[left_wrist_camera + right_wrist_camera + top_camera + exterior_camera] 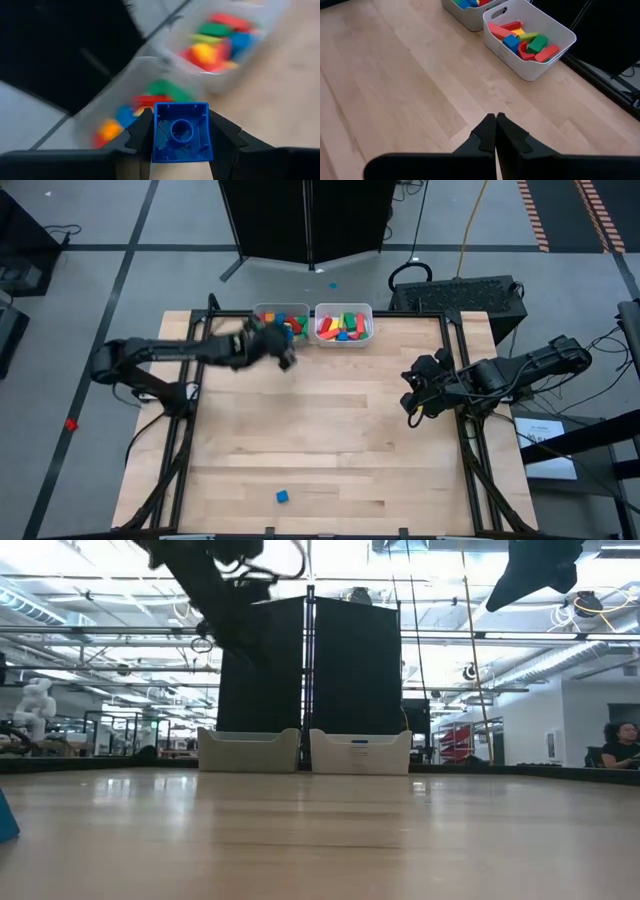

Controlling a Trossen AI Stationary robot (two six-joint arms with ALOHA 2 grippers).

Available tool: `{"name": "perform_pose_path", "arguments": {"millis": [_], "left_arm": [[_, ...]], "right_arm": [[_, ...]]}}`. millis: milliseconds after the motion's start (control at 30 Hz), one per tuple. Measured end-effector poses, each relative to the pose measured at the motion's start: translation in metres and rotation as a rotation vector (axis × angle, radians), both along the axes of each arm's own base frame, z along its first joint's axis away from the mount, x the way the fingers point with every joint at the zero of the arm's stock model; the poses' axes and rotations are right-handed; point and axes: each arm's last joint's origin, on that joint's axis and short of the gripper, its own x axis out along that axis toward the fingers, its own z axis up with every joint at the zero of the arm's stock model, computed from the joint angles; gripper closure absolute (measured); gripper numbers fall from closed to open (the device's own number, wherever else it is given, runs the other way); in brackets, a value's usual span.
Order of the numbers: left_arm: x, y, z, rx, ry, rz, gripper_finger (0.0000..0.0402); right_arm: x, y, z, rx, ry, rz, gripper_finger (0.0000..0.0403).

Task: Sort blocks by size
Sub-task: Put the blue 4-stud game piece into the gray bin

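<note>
held block: blue block (pixel 180 132) pinched in left gripper (pixel 180 150), hollow underside facing the wrist camera, squarish, no clear long axis
where: just beside left bin (pixel 281 323)
right gripper (pixel 495 131): fingers pressed together, empty, well away from that bin
stray: another blue cube (pixel 282 496), far from the bin

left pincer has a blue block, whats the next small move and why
Probably carry it the last bit over the left bin and let go. The left pincer is shut on a small blue block, close to that bin, which seems to hold small cubes, while the right bin holds longer bars. One more blue block waits near the table's front edge.
</note>
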Motion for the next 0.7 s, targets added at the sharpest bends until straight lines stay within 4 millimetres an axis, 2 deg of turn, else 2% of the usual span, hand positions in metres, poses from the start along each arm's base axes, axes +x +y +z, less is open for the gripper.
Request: {"name": "perform_pose_path", "arguments": {"millis": [167, 333, 500, 600, 700], "left_arm": [[-0.026, 0.066, -0.001, -0.065, 0.014, 0.076, 0.0271], [-0.04, 0.108, -0.018, -0.177, 0.007, 0.106, 0.0264], [-0.041, 0.124, -0.035, -0.249, 0.034, 0.048, 0.0207], [-0.037, 0.124, -0.04, -0.286, 0.035, -0.022, 0.0172], [-0.034, 0.12, -0.041, -0.323, 0.012, -0.082, 0.0155]], "right_arm": [[0.0, 0.0, 0.0, 0.004, -0.004, -0.005, 0.0403], [0.0, 0.0, 0.0, 0.003, -0.004, -0.006, 0.0403], [0.0, 0.0, 0.0, 0.004, -0.007, -0.008, 0.0403], [0.0, 0.0, 0.0, 0.004, -0.007, -0.009, 0.0403], [0.0, 0.0, 0.0, 0.005, -0.008, -0.008, 0.0403]]}}
